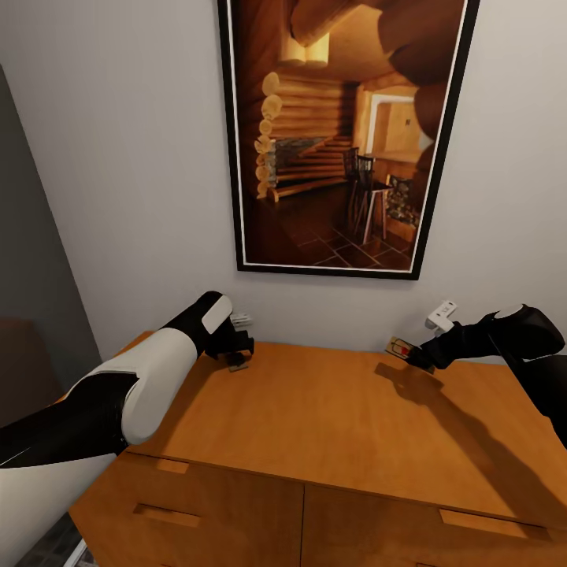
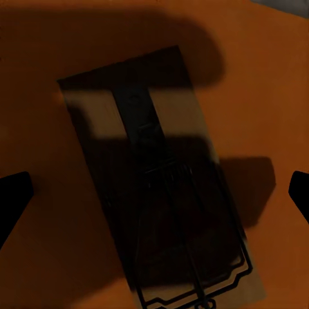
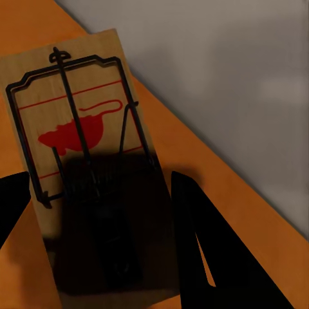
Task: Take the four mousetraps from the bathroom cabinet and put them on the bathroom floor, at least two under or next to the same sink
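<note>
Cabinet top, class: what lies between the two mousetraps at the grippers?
Nothing; in the head view, bare cabinet top separates the left mousetrap from the right mousetrap.

Orange-brown cabinet (image 1: 331, 409) carrying one mousetrap on its flat top.

The cabinet is standing against a pale wall, its smooth top showing wide bare wood in the middle and drawer fronts with slab pulls running along the front. One mousetrap (image 1: 237, 364) is lying flat near the back left corner, sitting in deep shadow in the left wrist view (image 2: 161, 187). A second mousetrap (image 1: 399, 347) is held up in the right gripper over the back right near the wall; the right wrist view (image 3: 84, 161) is showing its tan board, dark wire parts and red mouse print.
</note>
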### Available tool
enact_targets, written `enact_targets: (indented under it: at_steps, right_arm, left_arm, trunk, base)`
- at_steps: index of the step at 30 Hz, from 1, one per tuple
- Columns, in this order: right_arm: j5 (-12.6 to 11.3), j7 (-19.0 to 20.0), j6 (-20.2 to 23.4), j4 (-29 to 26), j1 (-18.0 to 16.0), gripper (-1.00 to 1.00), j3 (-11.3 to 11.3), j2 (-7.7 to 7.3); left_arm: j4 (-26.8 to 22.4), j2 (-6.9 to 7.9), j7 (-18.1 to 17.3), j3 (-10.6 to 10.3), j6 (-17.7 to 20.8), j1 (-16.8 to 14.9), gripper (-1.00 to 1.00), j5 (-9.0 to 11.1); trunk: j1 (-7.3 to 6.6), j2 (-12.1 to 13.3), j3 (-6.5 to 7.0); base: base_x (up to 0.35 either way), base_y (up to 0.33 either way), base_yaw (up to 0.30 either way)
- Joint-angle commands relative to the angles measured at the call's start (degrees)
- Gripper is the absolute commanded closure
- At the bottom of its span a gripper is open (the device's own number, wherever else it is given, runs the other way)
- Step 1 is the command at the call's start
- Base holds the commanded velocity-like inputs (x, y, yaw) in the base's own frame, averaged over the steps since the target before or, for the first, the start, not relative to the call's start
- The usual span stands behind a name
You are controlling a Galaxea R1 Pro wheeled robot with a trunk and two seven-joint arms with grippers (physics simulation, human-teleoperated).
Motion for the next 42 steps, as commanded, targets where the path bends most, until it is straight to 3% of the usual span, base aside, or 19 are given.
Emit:
enact_targets:
  at_steps: [1, 30, 31, 42]
  right_arm:
    - [0.47, 0.46, 0.43, -0.06, -0.07, 1.0, 0.08, -0.04]
    - [0.47, 0.46, 0.43, 0.0, -0.07, 1.0, 0.08, -0.04]
    - [0.47, 0.49, 0.43, 0.01, -0.07, 1.0, 0.08, -0.04]
    - [0.48, 0.52, 0.43, 0.01, -0.07, 1.0, 0.08, -0.04]
  left_arm:
    - [2.74, -0.04, 0.59, 0.23, 0.14, 0.02, -1.0, 0.23]
    - [4.57, -0.04, 2.65, 0.23, 0.02, 0.02, -1.0, 0.12]
    - [4.58, -0.04, 2.67, 0.23, 0.02, 0.02, 1.0, 0.12]
    - [5.19, -0.04, 2.7, 0.23, 0.02, 0.02, 1.0, 0.13]
  trunk:
    - [0.01, -0.02, -0.08]
    - [0.01, -0.02, -0.08]
    - [0.01, -0.02, -0.08]
    - [0.01, -0.02, -0.08]
  base:
    - [0.0, 0.0, 0.0]
    - [0.0, 0.0, 0.0]
    - [0.0, 0.0, 0.0]
    - [0.0, 0.0, 0.0]
